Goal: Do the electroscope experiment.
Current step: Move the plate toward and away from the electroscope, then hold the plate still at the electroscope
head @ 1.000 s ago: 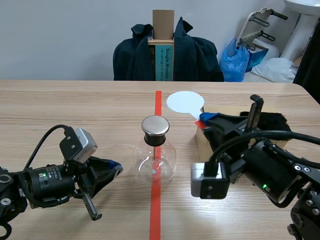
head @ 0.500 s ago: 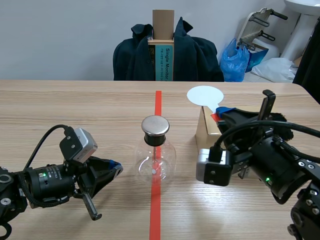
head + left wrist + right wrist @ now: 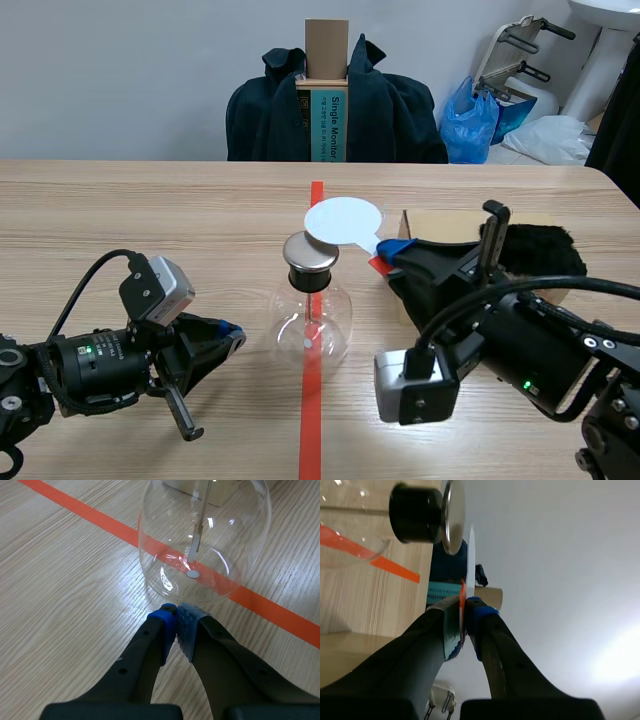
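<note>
A clear round glass flask (image 3: 312, 325) with a black stopper and a flat metal cap (image 3: 311, 252) stood on the orange-red tape line (image 3: 311, 430) at the middle of the wooden table (image 3: 150, 220). The right gripper (image 3: 388, 257), coming in from the right, was clamped on the red handle of a white round disc (image 3: 343, 220). The disc hung just over the cap's far right edge; whether they touched could not be told. The left gripper (image 3: 230, 337) lay low just left of the flask, its fingers pressed together on nothing. A cardboard box (image 3: 440, 222) and black fur (image 3: 545, 250) sat beyond the right arm.
</note>
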Controlling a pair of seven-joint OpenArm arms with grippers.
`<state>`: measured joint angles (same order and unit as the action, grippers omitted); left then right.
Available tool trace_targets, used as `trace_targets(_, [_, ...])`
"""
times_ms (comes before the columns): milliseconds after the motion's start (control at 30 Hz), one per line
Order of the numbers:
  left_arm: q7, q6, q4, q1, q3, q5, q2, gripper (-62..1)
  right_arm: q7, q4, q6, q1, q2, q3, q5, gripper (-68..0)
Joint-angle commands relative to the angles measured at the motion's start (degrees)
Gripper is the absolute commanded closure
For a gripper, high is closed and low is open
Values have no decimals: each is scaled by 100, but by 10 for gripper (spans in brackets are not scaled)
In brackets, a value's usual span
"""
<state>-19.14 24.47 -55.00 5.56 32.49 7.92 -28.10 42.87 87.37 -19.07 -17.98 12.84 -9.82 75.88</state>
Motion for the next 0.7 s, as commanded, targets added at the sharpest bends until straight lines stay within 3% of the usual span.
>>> trace_targets(0, [-81,28,-120,15,-68,59,-35,-27,127,90,-59,66,17,52,-44,-8])
trace_targets(333, [-81,28,-120,15,-68,59,-35,-27,772,90,-61,68,15,52,-44,-9])
trace_targets(667, [-81,28,-120,15,-68,59,-35,-27,811,90,-61,68,15,52,-44,-8])
